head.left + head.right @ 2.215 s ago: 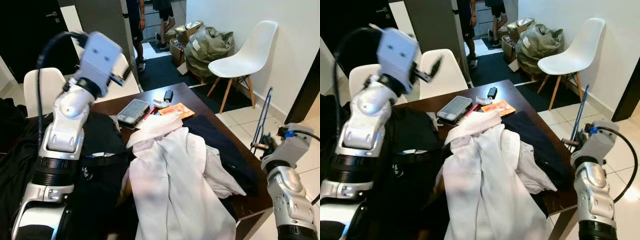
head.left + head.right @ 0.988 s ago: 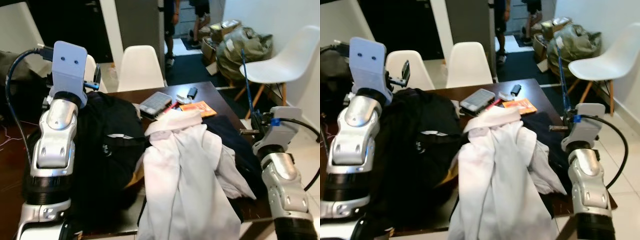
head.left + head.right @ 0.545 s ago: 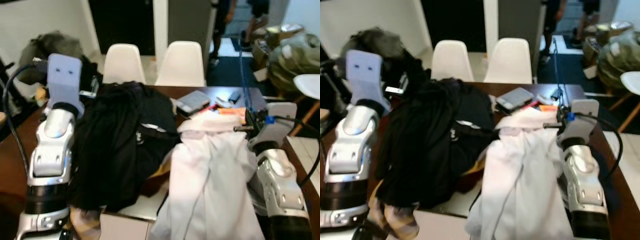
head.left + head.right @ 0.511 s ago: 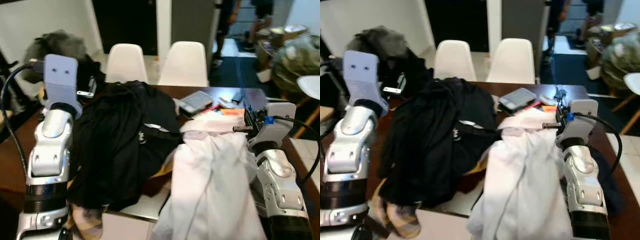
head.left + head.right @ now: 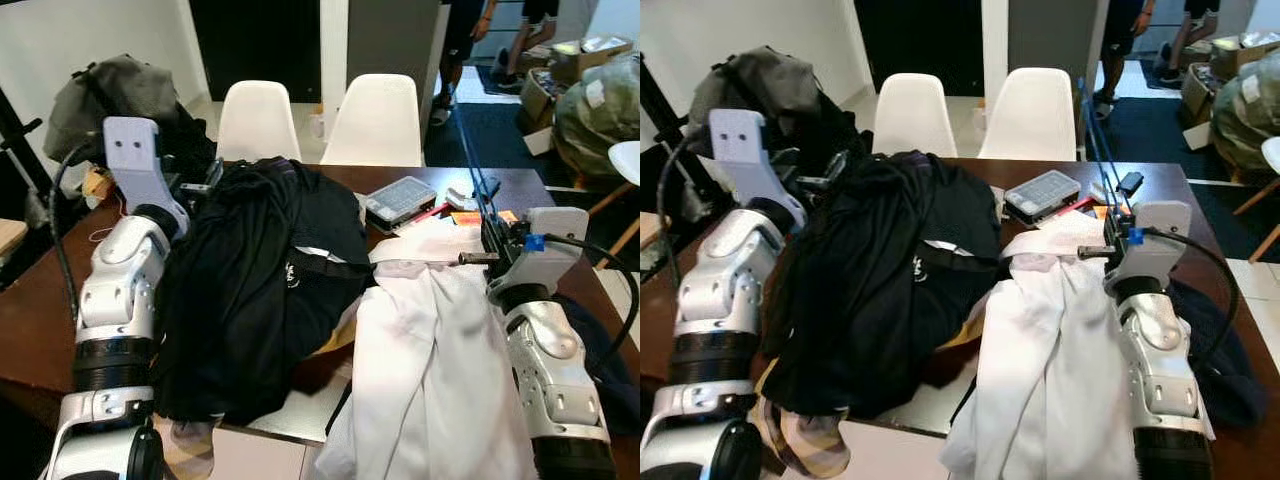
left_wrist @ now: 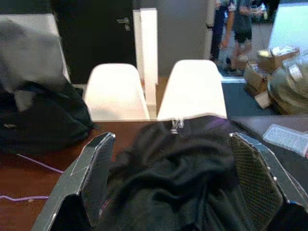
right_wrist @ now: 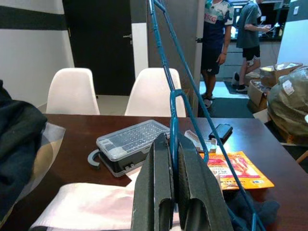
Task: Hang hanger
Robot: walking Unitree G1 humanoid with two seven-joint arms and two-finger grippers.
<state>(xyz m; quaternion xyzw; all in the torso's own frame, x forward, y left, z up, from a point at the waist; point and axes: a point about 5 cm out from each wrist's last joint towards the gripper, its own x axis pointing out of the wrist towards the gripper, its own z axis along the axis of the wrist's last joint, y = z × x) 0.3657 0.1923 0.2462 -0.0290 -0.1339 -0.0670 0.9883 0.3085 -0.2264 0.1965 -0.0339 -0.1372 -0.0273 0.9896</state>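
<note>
A thin blue wire hanger (image 7: 174,103) is clamped between the two black fingers of my right gripper (image 7: 169,140), which is shut on it. Its long blue wire (image 5: 468,160) rises up and away over the table. The right gripper (image 5: 493,243) hovers above a white shirt (image 5: 430,370) on the dark wooden table (image 5: 30,330). My left gripper (image 6: 173,139) is open, its fingers (image 6: 98,161) spread over a heap of black clothing (image 5: 260,290) at the table's left side. Nothing is between them.
Two white chairs (image 5: 258,120) (image 5: 377,118) stand at the table's far side. A grey plastic case (image 5: 398,200), an orange booklet (image 7: 238,169) and a small black device (image 7: 220,131) lie beyond the shirt. A grey backpack (image 5: 110,90) sits far left. People (image 7: 215,38) stand in the background.
The whole view has swung left as the camera turned. My left arm came down from high up to just over the black clothing. The right gripper still holds the hanger.
</note>
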